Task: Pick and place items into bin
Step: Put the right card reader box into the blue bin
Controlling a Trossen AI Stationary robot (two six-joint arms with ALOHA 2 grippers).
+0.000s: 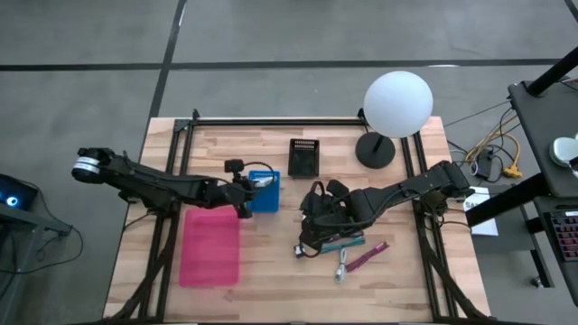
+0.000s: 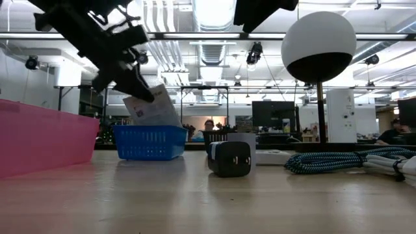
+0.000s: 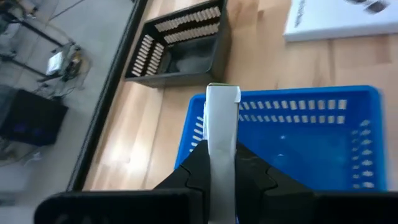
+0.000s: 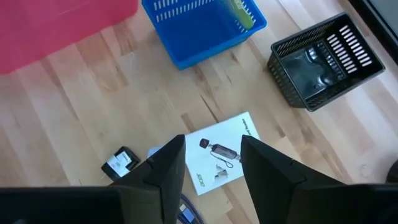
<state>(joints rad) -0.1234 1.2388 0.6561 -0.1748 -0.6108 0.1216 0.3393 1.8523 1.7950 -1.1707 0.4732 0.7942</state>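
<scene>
My left gripper [image 3: 222,163] is shut on a flat white packet [image 3: 222,118] above the blue bin [image 3: 311,143], which stands left of the table's middle [image 1: 265,192]. The low view shows that packet [image 2: 153,107] slanting down from the fingers toward the bin [image 2: 149,142]. My right gripper [image 4: 212,158] hangs open above another white packet [image 4: 221,158] that lies flat on the wood. Teal [image 1: 343,242] and magenta [image 1: 368,257] strips and a silvery piece [image 1: 341,267] lie near the front, right of the middle. My left gripper pinches the white packet between its two fingers, one finger on each flat face [image 3: 222,171]. The packet stands edge-on and sticks out past the fingertips. It slants down toward the blue bin, its lower end [image 2: 162,120] at the bin's rim, lifted clear of the table.
A pink bin [image 1: 209,246] lies at the front left and a black slotted bin [image 1: 304,157] at the back middle. The white ball lamp [image 1: 397,104] stands at the back right. A small dark plug block [image 2: 229,158] and a braided cord [image 2: 331,160] lie near the middle.
</scene>
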